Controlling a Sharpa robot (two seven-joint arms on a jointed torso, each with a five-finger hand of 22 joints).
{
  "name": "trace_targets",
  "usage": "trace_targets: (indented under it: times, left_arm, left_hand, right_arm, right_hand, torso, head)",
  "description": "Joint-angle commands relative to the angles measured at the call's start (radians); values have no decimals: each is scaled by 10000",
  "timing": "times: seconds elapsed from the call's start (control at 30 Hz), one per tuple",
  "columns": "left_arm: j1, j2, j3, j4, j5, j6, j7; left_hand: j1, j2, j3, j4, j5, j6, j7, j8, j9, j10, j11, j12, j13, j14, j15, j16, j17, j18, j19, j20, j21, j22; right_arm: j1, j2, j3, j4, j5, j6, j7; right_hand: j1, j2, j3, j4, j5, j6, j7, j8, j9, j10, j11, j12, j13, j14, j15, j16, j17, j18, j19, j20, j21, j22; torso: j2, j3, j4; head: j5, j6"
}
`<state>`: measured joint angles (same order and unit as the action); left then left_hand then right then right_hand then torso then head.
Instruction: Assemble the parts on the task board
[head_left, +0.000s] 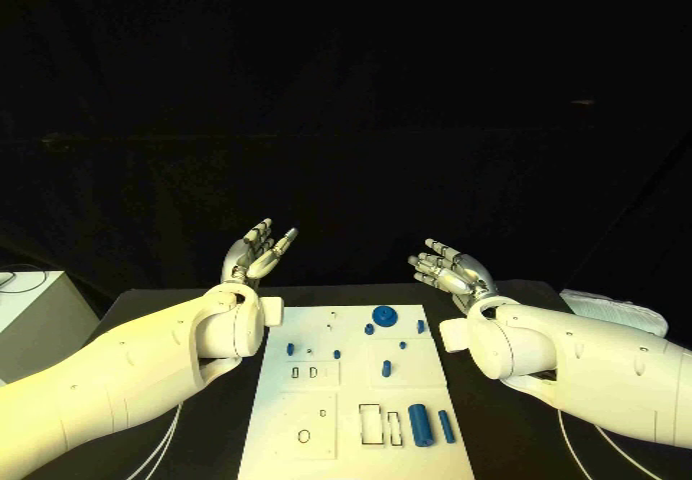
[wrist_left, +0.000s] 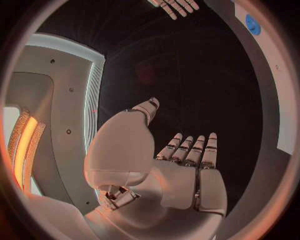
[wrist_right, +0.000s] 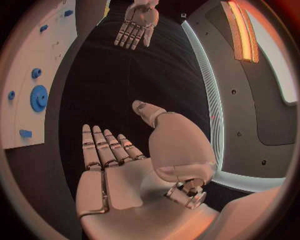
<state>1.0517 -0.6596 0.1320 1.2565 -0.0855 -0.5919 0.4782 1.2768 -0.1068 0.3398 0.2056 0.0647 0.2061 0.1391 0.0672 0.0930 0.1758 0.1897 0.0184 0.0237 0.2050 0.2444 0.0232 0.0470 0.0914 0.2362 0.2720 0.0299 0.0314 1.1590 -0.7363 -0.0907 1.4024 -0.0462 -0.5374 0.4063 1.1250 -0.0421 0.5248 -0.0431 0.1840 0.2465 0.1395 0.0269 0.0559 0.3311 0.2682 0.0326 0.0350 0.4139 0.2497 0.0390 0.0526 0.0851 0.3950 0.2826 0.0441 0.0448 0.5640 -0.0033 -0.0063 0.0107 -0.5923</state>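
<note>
— So where do the hands stand?

— Both are raised above the far edge of the table, beyond the task board (head_left: 361, 400). The left hand (head_left: 260, 252) has its fingers stretched out and apart, holding nothing; the right hand (head_left: 451, 268) is likewise spread, palm facing inward, with nothing in it. Each wrist view shows the same: flat palm, straight fingers, no part in them.

— And the parts?

— All on the white board, which lies between the two forearms and nearer the robot than either hand. A blue gear (head_left: 385, 316) sits near the board's far edge, towards the right side. A thick blue cylinder (head_left: 420, 424) and a thinner blue rod (head_left: 446, 426) lie side by side near the board's near right corner, beside some empty slots.

— Which way do those two point?

— Their long axes run roughly along the board's length, away from the robot.

— Which arm is closer to them?

— The right one, I'd judge; its forearm runs just beside that corner. The hand would have to come back towards the robot and down, with its fingers closing across the cylinder's short side.

— And the gear?

— Also nearer the right hand, just inward of its wrist.
</note>
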Motion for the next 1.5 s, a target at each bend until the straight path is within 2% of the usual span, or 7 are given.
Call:
trace_targets:
  times: [0.03,0.27,0.4,0.63,0.97,1.2,1.5]
  left_arm:
    - [15,131,97,-276,-741,1246,-92]
    - [16,166,133,-363,-783,1324,-101]
    - [7,-547,125,134,-1424,2086,-395]
    - [9,-1281,150,1123,-1789,2504,-491]
    - [5,-2259,468,2617,-2239,3850,-912]
    - [0,-2848,552,3519,-2061,3949,-1056]
    - [-10,-3214,614,4005,-1838,3993,-1131]
  left_hand:
    - [509,-32,180,65,66,166,1055,75,46,72,147,70,22,75,124,62,32,108,76,178,73,28]
    - [700,94,89,250,42,1005,1436,416,318,1166,577,203,121,1357,130,377,290,142,757,197,384,153]
    - [783,140,205,246,30,2175,1505,904,680,2610,699,346,215,4076,-151,1134,832,487,4406,183,1630,675]
    - [940,32,676,54,29,5301,1197,2153,1507,7347,127,1209,566,7734,-984,2716,1874,943,6895,-263,2932,998]
    - [1639,-392,1853,-1169,6,6333,773,2368,1640,8843,-358,953,428,8708,-1543,3772,3090,828,7439,-1009,4773,1976]
    - [1137,-415,2120,-1591,-12,6426,769,2075,1618,8959,-357,505,448,8329,-1641,5398,4570,865,7017,-1072,7285,3496]
    - [746,-497,2372,-1584,-12,6508,744,2017,1696,9035,-409,554,480,8307,-1724,7003,5580,928,7145,-1112,8585,4159]
  right_arm:
    - [164,82,-99,-267,-701,1969,-727]
    - [356,161,-252,-562,-888,2630,-990]
    - [422,-50,-248,-1048,-4767,1699,-441]
    - [741,-167,-243,-1121,-7542,1286,-551]
    - [1118,-270,-232,-861,-11966,1436,-2071]
    - [1236,-171,-228,-609,-14398,1580,-3170]
    - [1275,227,-229,-627,-16055,2009,-4105]
  right_hand:
    - [631,-30,310,-193,-85,444,1626,133,76,569,48,85,53,664,23,153,80,222,455,78,139,65]
    - [1057,-134,398,-601,-361,1528,1598,396,284,1788,-48,210,137,1942,-127,384,240,377,1104,69,343,140]
    - [1439,-219,451,-897,-507,3132,1501,826,588,3928,-254,396,246,4397,-451,939,563,721,2615,55,794,282]
    - [1807,-453,224,-1122,-463,6056,1046,1642,1080,6623,-830,571,303,6518,-1251,1556,785,991,6020,-628,2206,717]
    - [1780,-803,-526,-1058,-29,7146,581,1729,1061,8248,-1469,402,297,9491,-2222,2831,1766,956,8147,-1672,4567,1953]
    - [1348,-1613,709,-578,662,7643,236,1500,1197,9224,-1880,294,344,10711,-2616,8521,6547,75,10345,-1991,11342,9477]
    - [1232,-1971,839,-274,518,7778,122,1560,1511,8986,-1872,299,371,10858,-2589,11774,9797,-121,10634,-1957,12602,11151]
  torso:
    - [4,0,-1]
    - [4,0,-1]
    - [234,-6,0]
    - [532,8,61]
    - [1062,-62,270]
    - [1393,-84,392]
    - [1742,-166,510]
  head:
    - [-1,-1]
    - [-1,-1]
    - [-13,-170]
    - [-42,-178]
    - [-267,-80]
    - [-246,-92]
    - [-396,-122]
